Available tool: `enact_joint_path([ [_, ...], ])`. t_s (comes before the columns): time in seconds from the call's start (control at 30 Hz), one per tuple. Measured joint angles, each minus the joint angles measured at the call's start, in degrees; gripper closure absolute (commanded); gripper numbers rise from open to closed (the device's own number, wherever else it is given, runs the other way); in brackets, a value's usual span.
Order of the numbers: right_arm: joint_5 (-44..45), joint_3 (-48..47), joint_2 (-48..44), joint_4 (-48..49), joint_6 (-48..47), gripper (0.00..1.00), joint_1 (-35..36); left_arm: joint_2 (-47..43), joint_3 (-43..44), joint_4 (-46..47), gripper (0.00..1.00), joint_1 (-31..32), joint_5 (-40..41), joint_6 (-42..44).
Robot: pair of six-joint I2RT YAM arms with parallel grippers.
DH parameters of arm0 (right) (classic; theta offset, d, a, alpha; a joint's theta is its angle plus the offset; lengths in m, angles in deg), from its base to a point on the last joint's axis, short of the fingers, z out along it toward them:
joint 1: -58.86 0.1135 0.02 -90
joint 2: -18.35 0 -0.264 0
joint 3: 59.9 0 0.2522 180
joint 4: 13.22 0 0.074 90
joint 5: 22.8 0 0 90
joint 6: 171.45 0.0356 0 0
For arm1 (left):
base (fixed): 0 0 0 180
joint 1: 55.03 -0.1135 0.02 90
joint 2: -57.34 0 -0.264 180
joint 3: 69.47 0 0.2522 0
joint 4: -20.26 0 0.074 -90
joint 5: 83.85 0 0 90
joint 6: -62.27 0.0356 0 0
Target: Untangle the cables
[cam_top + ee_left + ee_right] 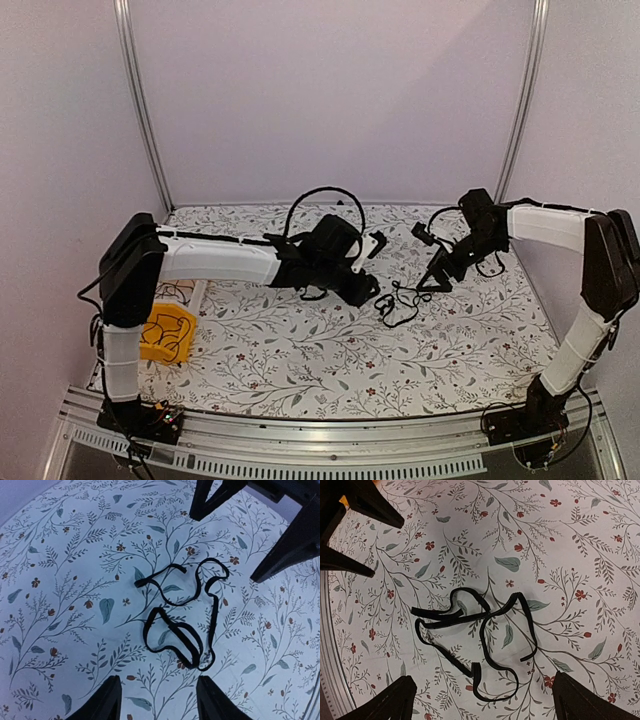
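Note:
The cables (pixel 388 304) are thin black wires lying in a loose looping tangle flat on the floral cloth (pixel 300 350), between my two grippers. My left gripper (pixel 368 290) hovers just left of them, open and empty. In the left wrist view its fingertips (pixel 107 700) frame the tangle (pixel 172 625) from the near side. My right gripper (pixel 432 282) hovers just right of the tangle, open and empty. In the right wrist view the cables (pixel 486 614) lie beyond its fingertips (pixel 395 700), with one free end near the right finger.
A yellow object (pixel 168 333) with a black wire on it sits at the table's left edge beside the left arm. The right gripper's fingers (pixel 285 555) show in the left wrist view, and the left gripper's fingers (pixel 365 500) in the right wrist view.

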Motion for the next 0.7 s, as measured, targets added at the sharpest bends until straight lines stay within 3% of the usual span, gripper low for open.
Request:
enact_joint_path([
  [0.2,5.16,4.5,1.03,1.86,0.39,0.01,-0.02,9.55,7.58,1.53,0.46,1.66,-4.68,-7.48],
  [0.4,7.67,7.67,1.01,5.64,1.86,0.01,-0.07,15.89,13.77,1.84,0.5,1.44,-8.85,-12.0],
  [0.7,8.15,8.7,0.9,8.68,3.23,0.01,-0.07,19.89,17.55,-0.81,0.49,1.44,-11.23,-14.23],
])
